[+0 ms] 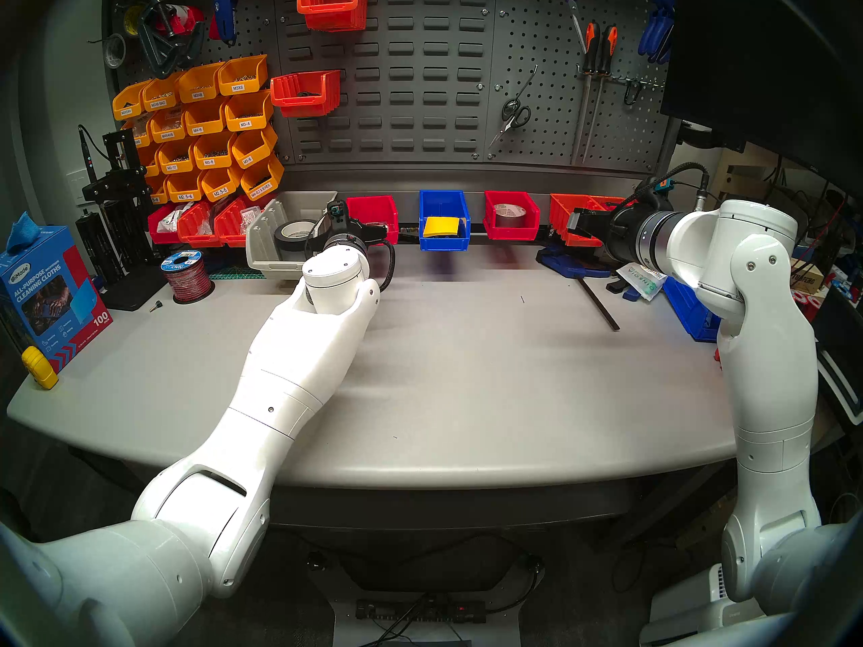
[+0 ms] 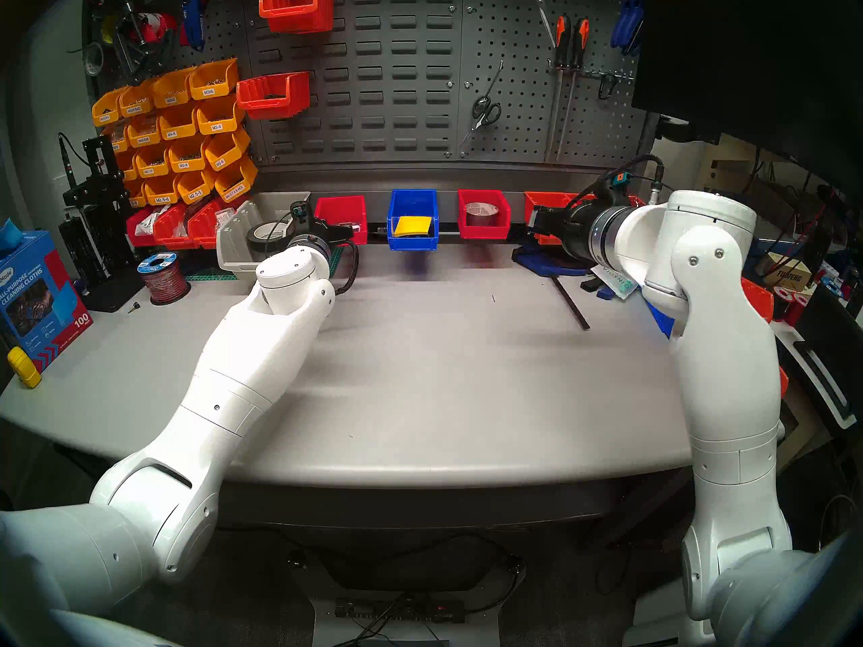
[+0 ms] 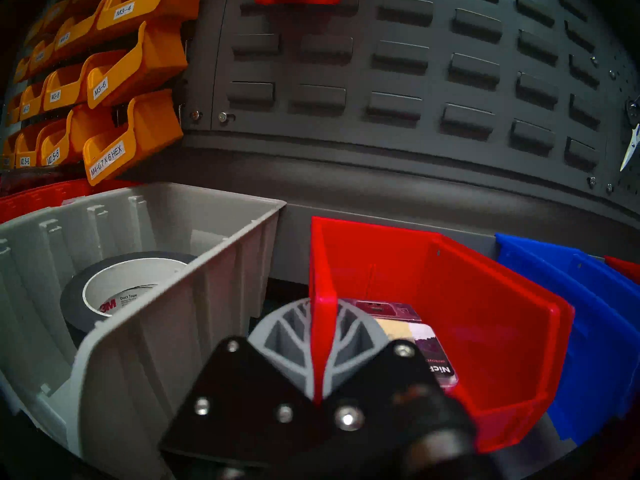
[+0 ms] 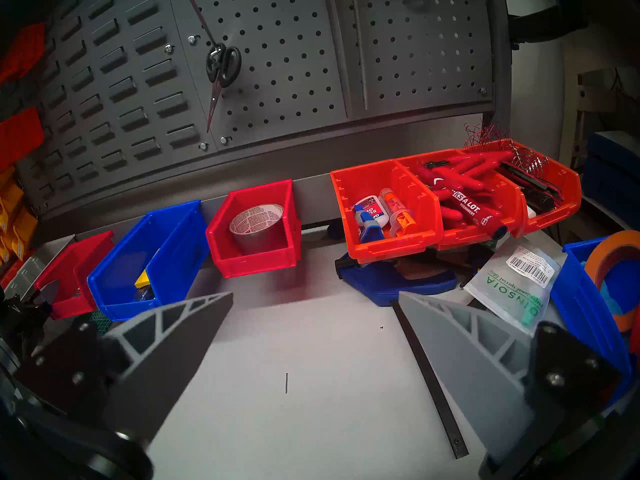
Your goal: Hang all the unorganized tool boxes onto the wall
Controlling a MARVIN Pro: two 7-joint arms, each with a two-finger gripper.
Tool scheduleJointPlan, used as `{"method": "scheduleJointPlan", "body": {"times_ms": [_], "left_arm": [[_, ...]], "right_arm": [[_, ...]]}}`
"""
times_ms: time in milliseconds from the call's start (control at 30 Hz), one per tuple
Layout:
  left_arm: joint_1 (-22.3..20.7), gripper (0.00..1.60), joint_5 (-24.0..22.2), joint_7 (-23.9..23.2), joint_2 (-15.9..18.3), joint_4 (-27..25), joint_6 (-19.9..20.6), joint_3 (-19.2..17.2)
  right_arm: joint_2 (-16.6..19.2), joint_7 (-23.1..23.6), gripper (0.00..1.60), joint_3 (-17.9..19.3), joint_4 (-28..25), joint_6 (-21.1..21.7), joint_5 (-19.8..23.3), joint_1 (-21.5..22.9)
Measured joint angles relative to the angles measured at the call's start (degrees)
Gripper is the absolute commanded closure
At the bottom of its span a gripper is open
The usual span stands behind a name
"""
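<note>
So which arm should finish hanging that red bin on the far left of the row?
Left. Its gripper is shut on the left side wall of the crimson red plastic bin, jaws either side, facing the dark grey louvred wall. The right gripper hangs open, empty, far along the table.

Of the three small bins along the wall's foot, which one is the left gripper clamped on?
The leftmost red bin, beside the grey bin: the left gripper pinches its near side wall. The blue bin and the tape-holding red bin are untouched.

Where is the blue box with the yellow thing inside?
In the head view, the blue box hangs mid-row on the grey strip at the wall's foot, between two red boxes.
</note>
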Motion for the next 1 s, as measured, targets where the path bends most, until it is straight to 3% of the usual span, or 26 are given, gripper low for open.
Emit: {"method": "scheduleJointPlan", "body": {"times_ms": [567, 1000], "left_arm": [[-0.69, 1.60, -1.28, -0.72, -0.15, -0.65, 0.73, 0.19], [-4.27, 1.60, -0.31, -2.09, -2.02, 6.36, -1.20, 1.10]], "right_arm": [[-0.51, 0.00, 0.00, 0.03, 0.00, 0.00, 0.07, -0.02], [-0.31, 0.00, 0.00, 0.03, 0.01, 0.00, -0.17, -0.03]]}}
